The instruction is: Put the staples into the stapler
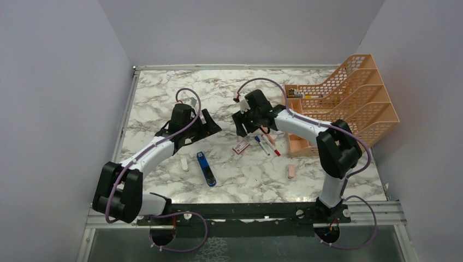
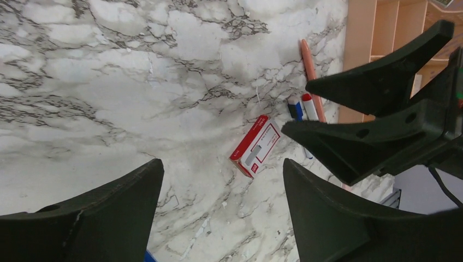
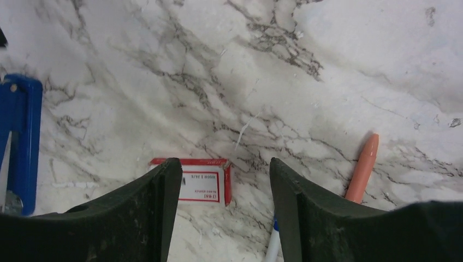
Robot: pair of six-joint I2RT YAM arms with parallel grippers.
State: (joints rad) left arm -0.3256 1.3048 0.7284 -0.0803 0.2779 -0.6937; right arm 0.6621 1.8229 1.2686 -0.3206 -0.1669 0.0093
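The staples' red-and-white box [image 1: 241, 146] lies flat on the marble table, closed as far as I can see. In the left wrist view the box [image 2: 255, 146] is ahead of my open left gripper [image 2: 222, 162], apart from it. In the right wrist view the box [image 3: 205, 180] lies below my open right gripper [image 3: 225, 164], half hidden by the left finger. The blue stapler [image 1: 206, 168] lies near the table's middle, below my left gripper [image 1: 214, 129]; it also shows at the left edge as the stapler [image 3: 22, 142]. My right gripper [image 1: 240, 128] hovers just behind the box. Both grippers are empty.
A blue-capped pen [image 1: 261, 144], a red-capped pen [image 1: 273, 148] and a pink pen [image 3: 363, 166] lie right of the box. A small white block [image 1: 185, 165] and a pink eraser [image 1: 291, 172] lie nearer the front. An orange file rack [image 1: 349, 98] stands at the right.
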